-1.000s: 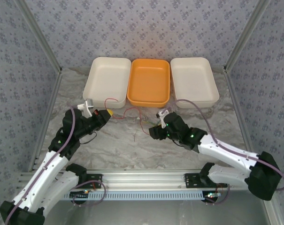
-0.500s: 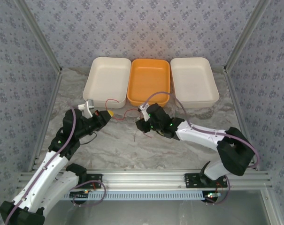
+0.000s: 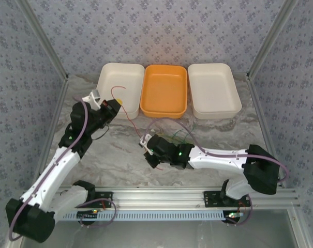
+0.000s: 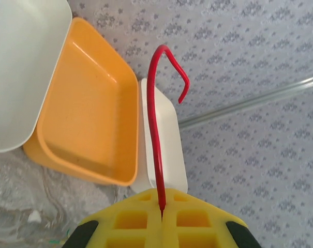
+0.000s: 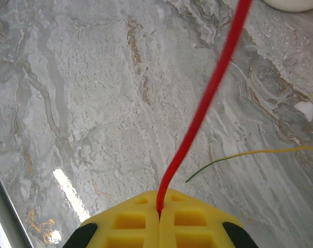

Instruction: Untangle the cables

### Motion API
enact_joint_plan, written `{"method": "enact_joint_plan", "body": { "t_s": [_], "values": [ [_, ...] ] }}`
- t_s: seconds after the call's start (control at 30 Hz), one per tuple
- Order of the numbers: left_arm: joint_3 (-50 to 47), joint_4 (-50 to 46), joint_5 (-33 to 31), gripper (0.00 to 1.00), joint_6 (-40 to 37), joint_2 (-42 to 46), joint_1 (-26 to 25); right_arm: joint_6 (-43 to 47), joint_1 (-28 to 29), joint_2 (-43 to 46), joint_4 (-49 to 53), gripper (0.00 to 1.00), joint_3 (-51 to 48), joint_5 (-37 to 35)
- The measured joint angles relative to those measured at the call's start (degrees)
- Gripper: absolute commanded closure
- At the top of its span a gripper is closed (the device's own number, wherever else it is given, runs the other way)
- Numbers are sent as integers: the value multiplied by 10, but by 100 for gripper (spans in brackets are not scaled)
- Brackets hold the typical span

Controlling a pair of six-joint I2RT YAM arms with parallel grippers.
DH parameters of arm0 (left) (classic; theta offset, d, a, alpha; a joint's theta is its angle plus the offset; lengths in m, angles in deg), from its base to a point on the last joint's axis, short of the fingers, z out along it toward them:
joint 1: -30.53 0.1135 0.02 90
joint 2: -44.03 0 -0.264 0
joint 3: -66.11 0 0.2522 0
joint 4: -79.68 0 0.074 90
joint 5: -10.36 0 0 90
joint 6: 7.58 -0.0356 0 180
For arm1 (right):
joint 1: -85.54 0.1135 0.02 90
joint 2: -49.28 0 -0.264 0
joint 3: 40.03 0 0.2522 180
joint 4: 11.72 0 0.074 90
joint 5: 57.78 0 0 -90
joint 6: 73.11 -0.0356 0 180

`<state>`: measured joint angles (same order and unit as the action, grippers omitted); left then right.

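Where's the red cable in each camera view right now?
Top external: red cable slants between left tool and right tool.
Left wrist: red cable rises from bottom centre, hooked at top.
Right wrist: red cable runs from bottom centre to top right.
Shared landmark: marble table.

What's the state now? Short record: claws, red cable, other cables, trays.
left claw: shut on the red cable, near the left cream tray
right claw: shut on the same red cable, low over the marble table
red cable: runs between both claws; free end curls past the left claw
other cables: green and yellow strands on the table by the right claw, ungripped
trays: left cream tray, orange tray, right cream tray in a row at the far edge
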<state>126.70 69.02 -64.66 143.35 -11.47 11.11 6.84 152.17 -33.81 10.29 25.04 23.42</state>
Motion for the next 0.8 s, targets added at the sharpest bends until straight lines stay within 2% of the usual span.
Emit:
{"method": "enact_joint_plan", "body": {
  "t_s": [0.1, 0.17, 0.33, 0.4, 0.47, 0.53, 0.67, 0.8],
  "values": [
    [22, 21, 0, 95, 7, -39, 4, 5, 5, 4, 8, 100, 16, -17],
    [37, 29, 0, 100, 7, -55, 7, 8, 5, 6, 10, 100, 24, -25],
    [54, 37, 5, 100, 18, -67, 19, 16, 5, 12, 12, 100, 40, -28],
    [57, 36, 7, 86, 22, -72, 22, 17, 5, 21, 19, 100, 43, -24],
    [63, 35, 8, 63, 23, -78, 24, 17, 3, 34, 31, 100, 46, -14],
    [72, 31, 8, 50, 23, -84, 29, 12, -3, 49, 52, 100, 50, 3],
    [79, 29, 13, 47, 27, -85, 44, -12, -42, 80, 96, 100, 80, 50],
    [79, 7, 22, 37, 22, -82, 59, -33, -87, 105, 134, 100, 127, 89]
  ]
}}
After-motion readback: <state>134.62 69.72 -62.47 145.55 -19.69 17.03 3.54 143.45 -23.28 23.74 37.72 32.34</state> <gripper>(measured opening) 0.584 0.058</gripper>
